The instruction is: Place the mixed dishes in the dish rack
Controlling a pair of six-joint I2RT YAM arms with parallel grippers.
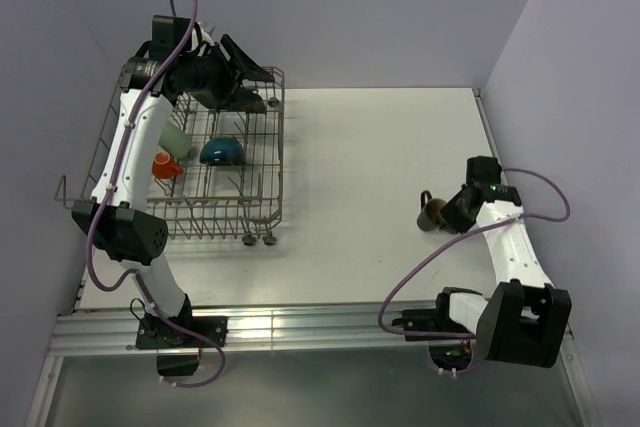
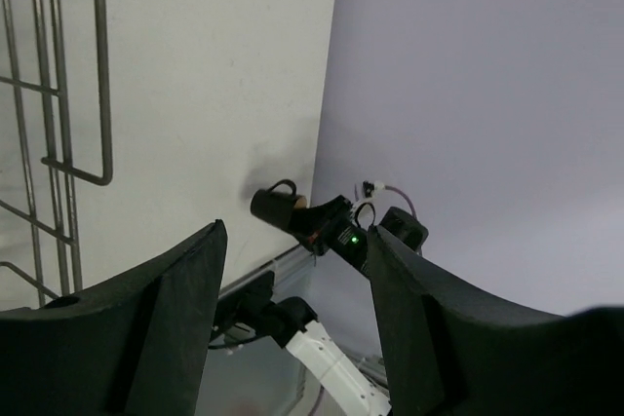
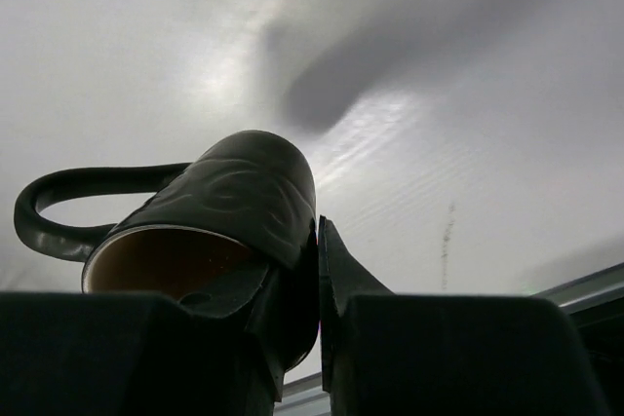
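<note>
Right gripper (image 3: 318, 275) pinches the wall of the small brown cup (image 3: 244, 187) near the tabletop (image 1: 380, 147) right edge. Left gripper (image 2: 294, 241), spread and empty, hangs over the dish rack (image 1: 268, 147) far end.

Grey wire dish rack (image 1: 215, 217) at the far left of a pale grey-white table (image 1: 380, 147). Inside it are a glossy blue bowl (image 1: 222, 151), a pale green mug (image 1: 176, 138) and a small orange-red cup (image 1: 165, 164). On the right is a brown cup (image 1: 434, 212). Seen close up, its outside is dark brown, almost black, with a faint raised swirl pattern, and its inside is tan. The left arm (image 1: 135, 137) and right arm (image 1: 515, 247) are white with black joints, each trailing a purple cable (image 1: 420, 277). A small green light (image 1: 493, 187) glows on the right arm. The walls (image 1: 400, 7) are plain lavender. A silver rail (image 1: 300, 327) lines the near edge.
</note>
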